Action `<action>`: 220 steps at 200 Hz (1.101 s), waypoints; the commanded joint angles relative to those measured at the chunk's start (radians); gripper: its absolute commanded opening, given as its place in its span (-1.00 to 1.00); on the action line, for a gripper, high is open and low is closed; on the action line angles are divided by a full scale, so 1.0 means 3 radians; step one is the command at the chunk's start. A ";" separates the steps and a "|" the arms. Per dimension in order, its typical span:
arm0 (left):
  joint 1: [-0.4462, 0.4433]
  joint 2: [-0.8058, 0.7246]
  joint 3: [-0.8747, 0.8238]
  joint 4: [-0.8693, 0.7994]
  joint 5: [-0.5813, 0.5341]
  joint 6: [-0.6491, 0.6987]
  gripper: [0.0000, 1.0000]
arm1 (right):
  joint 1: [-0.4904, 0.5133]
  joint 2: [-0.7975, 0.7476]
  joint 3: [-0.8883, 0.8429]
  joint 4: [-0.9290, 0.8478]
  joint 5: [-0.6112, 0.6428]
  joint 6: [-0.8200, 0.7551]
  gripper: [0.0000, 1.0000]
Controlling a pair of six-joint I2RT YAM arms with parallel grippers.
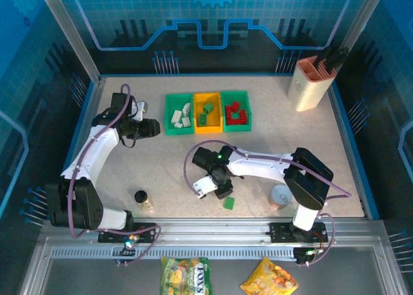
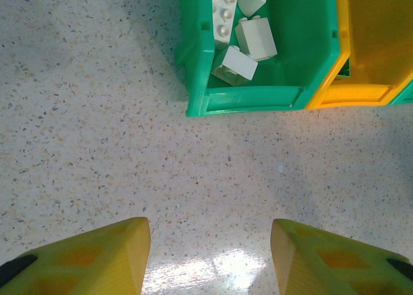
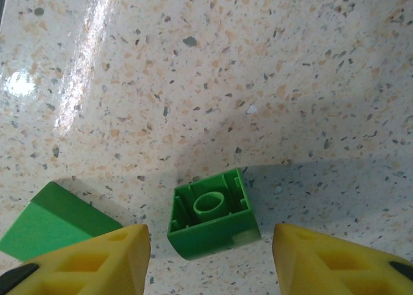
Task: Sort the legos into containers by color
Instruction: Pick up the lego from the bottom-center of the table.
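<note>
Three bins stand side by side at the back. The left green bin [image 1: 168, 114] holds white legos [image 2: 256, 38], the yellow bin [image 1: 196, 108] green ones, and the right green bin [image 1: 249, 109] red ones. My right gripper [image 1: 215, 189] is open low over the table. An upside-down green lego [image 3: 213, 221] lies between its fingers, clear of both pads. A second green lego [image 3: 51, 227] lies just to the left. One green lego [image 1: 228, 203] shows by the gripper from above. My left gripper [image 1: 151, 128] is open and empty over bare table, left of the bins [image 2: 245, 101].
A black-capped jar [image 1: 141, 198] stands near the front left and a round tin can [image 1: 281, 195] by the right arm. The tall beige holder [image 1: 310, 82] is at the back right corner. Blue rails edge the table.
</note>
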 commanded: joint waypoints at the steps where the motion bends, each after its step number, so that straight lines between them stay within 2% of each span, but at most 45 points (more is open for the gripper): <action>1: 0.0041 -0.0100 -0.0041 -0.0035 0.0010 0.0034 0.07 | 0.0048 0.0067 0.0020 0.0021 0.0030 -0.0102 0.07; 44: 0.0042 -0.0100 -0.0041 -0.0035 0.0008 0.0034 0.07 | 0.0064 0.0169 0.0030 -0.0017 0.0024 -0.0135 0.05; 113: 0.0038 -0.0100 -0.0041 -0.0034 -0.0001 0.0036 0.07 | 0.0064 0.0293 0.0036 -0.0033 0.0018 -0.0116 -0.10; 220: 0.0038 -0.0090 -0.0046 -0.0034 -0.0005 0.0040 0.06 | 0.0038 0.0182 0.0082 -0.0096 -0.0053 -0.0015 -0.25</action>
